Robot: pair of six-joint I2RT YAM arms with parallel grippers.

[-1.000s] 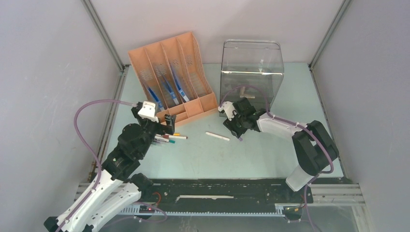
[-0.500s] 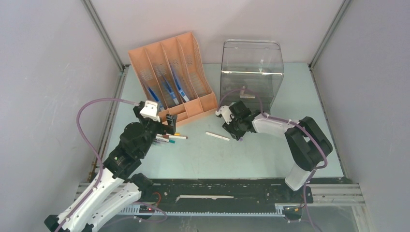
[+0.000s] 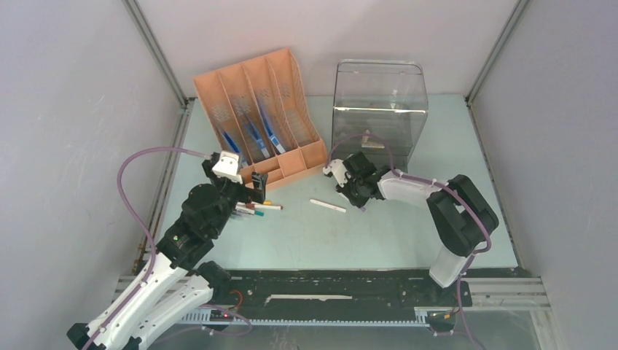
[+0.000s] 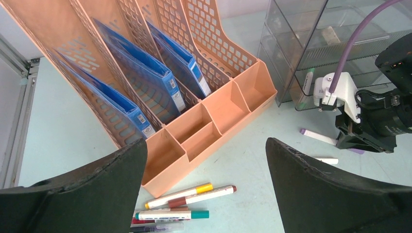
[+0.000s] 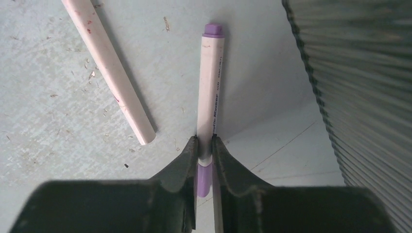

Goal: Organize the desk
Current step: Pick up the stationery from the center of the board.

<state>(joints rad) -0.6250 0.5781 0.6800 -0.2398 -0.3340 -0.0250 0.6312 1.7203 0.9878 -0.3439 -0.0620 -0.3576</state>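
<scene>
The pale mint-green desk (image 3: 408, 226) carries loose pens. My right gripper (image 5: 204, 145) is shut on a white marker with purple ends (image 5: 210, 97), low over the desk beside the clear drawer unit; both also show in the top view, the gripper (image 3: 356, 193) and the marker's purple tip (image 3: 362, 208). A plain white pen (image 5: 109, 68) lies just left of it on the desk (image 3: 327, 205). My left gripper (image 4: 205, 143) is open and empty, above a cluster of markers (image 4: 189, 199) in front of the orange organizer (image 4: 214, 111).
The orange file organizer (image 3: 259, 117) holds blue folders (image 4: 141, 73) at back left, with small front compartments. The clear drawer unit (image 3: 379, 109) stands at back right, close behind my right gripper. Grey walls and aluminium rails enclose the desk.
My right arm has shifted slightly to the left, and its gripper has closed on the purple-ended marker. My left arm has barely moved.
</scene>
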